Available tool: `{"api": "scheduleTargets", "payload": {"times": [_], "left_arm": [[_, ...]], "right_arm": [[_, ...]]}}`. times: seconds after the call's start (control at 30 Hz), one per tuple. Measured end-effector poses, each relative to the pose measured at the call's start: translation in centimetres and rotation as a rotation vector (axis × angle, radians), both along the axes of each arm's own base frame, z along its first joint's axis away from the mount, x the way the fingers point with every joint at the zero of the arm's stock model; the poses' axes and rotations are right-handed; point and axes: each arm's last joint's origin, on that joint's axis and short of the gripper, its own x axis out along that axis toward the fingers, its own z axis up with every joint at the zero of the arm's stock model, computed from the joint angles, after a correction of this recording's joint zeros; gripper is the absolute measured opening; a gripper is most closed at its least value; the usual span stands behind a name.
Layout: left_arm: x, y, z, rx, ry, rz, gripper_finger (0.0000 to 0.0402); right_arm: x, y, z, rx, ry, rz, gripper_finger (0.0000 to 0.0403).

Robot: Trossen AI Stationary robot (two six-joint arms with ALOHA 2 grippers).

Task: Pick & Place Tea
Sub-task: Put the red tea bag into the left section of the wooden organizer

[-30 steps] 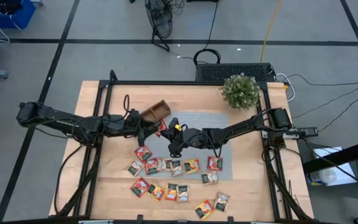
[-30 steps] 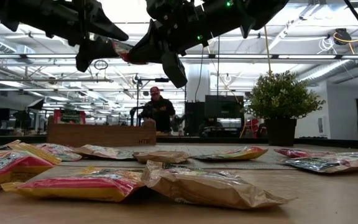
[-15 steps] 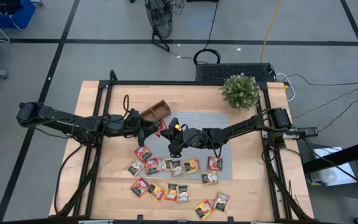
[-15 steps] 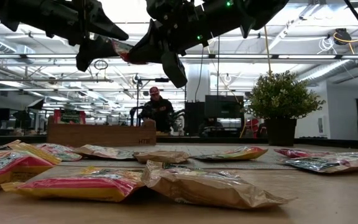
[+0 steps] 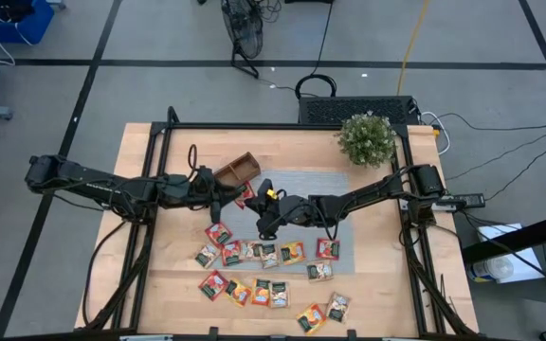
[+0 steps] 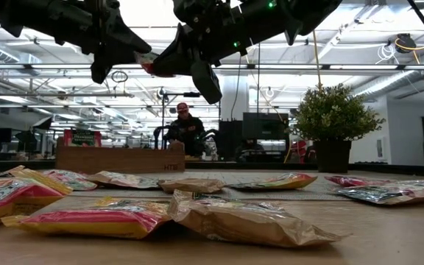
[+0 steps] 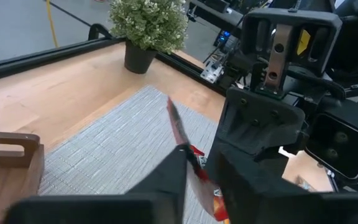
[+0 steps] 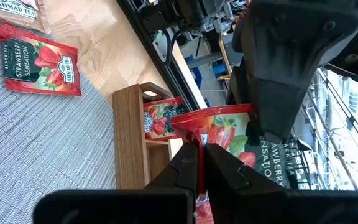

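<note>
A red tea sachet (image 6: pixel 147 60) hangs in the air between my two grippers, above the grey mat (image 5: pixel 322 187) and beside the wooden tray (image 5: pixel 237 169). My left gripper (image 5: pixel 230 195) comes from the table's left and is closing on it. My right gripper (image 5: pixel 257 202) comes from the right and is shut on it. Another red sachet (image 8: pixel 159 118) stands in the tray. Several more sachets (image 5: pixel 263 256) lie flat on the mat's near edge and on the table in front of it. My left gripper is closing its two fingers around one end of the red sachet (image 7: pixel 190 157), coming nearly level from the table's left. The sachet stands edge-on between them, lifted clear of the mat. My right gripper pinches the sachet's opposite edge (image 8: pixel 194 138) between its two fingers, nearly level from the table's right. The printed face (image 8: pixel 229 134) spreads beyond the fingertips toward the left gripper (image 8: pixel 284 81), clear of tray and mat.
A potted plant (image 5: pixel 366 138) stands at the mat's far right corner. Black frame rails (image 5: pixel 282 126) run around the table. Bare wood lies at the table's left and far sides. A person (image 6: pixel 186 131) is in the room beyond the table.
My left gripper is closing on the red sachet that the right gripper holds up; its fingers stood wide apart on either side of it before. Both arms have kept their places and the sachet has stayed in the air.
</note>
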Motion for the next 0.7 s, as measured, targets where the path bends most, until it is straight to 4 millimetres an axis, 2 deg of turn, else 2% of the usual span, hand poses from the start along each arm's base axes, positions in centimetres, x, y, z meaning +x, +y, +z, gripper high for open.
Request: {"api": "scheduleTargets", "payload": {"times": [0.13, 0.33, 0.53, 0.7], "left_arm": [[0.0, 0.0, 0.0, 0.039, 0.007, -0.009, 0.0009], [0.0, 0.04, 0.04, 0.159, 0.028, -0.022, 0.0005], [-0.05, 0.22, 0.04, 0.317, 0.068, 0.012, 0.0004], [-0.11, 0.41, 0.07, 0.363, 0.084, 0.063, 0.0003]], "right_arm": [[0.0, 0.0, 0.0, 0.0, 0.0, 0.0, 0.0009], [-0.01, 0.09, 0.0, 0.057, -0.017, -0.01, 0.0009], [0.01, 0.09, 0.08, 0.3, -0.094, -0.071, 0.0029], [-0.06, 0.25, -0.26, 0.471, -0.104, -0.081, 0.0058]]}}
